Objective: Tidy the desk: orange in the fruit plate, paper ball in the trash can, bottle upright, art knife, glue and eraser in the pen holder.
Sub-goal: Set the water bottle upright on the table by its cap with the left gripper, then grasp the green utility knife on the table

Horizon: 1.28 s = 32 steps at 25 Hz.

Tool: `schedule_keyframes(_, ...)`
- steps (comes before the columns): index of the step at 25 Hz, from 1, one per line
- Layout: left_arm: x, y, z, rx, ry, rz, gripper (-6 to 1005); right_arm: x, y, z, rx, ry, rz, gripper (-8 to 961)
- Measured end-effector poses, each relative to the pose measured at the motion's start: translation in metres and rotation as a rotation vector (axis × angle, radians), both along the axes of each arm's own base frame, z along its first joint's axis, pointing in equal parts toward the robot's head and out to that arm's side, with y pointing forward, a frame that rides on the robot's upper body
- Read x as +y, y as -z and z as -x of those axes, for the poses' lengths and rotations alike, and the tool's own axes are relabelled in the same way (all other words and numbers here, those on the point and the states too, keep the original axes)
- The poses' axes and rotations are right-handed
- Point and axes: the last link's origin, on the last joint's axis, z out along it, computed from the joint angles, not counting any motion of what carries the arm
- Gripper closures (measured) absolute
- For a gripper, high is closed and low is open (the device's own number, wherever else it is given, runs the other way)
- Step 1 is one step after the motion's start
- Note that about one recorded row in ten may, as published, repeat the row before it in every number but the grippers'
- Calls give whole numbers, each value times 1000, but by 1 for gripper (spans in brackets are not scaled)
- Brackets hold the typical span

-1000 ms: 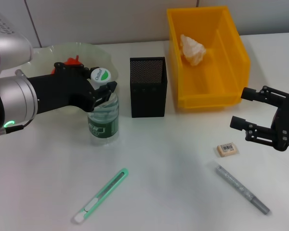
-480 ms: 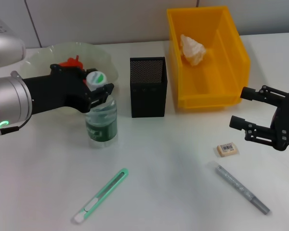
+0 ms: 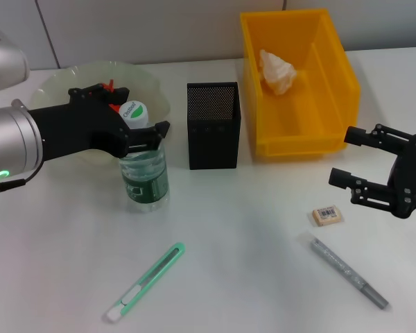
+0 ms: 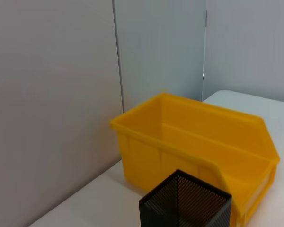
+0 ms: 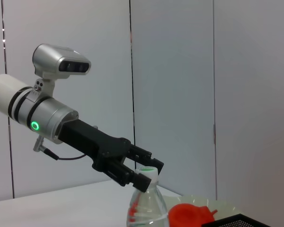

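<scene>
Now, left tool [image 3: 140, 125] opening at bottle [image 3: 145, 177] neck, bottle upright (cap skyward), right tool [image 3: 356, 161] open, empty.

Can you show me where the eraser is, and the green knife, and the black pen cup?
eraser [image 3: 326, 216], head view, on its labelled top face.
green knife [image 3: 147, 279], head view, on the middle of its handle.
black pen cup [image 3: 213, 132], head view, on its mesh front wall.

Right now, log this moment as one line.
left gripper: at bottle neck | bottle: upright | right gripper: open, above eraser
</scene>
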Motion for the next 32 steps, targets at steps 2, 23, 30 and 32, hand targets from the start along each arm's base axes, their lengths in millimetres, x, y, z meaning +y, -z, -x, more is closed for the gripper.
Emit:
schedule_keyframes(2,0,-1,-1,-6,1,-2,256,0,1,0,2,2,2,225)
schedule_keyframes(23,-11,-55,-17,-271,224,56,132,-4,3,-5,3,15,4,226)
schedule_keyframes(30,-23,-64,1,-287,290,192,132,-4,2,-6,-1,21,2,226)
schedule_keyframes(32,-24,-64,2,-274,288,197,132,-4,2,-6,-2,20,1,226)
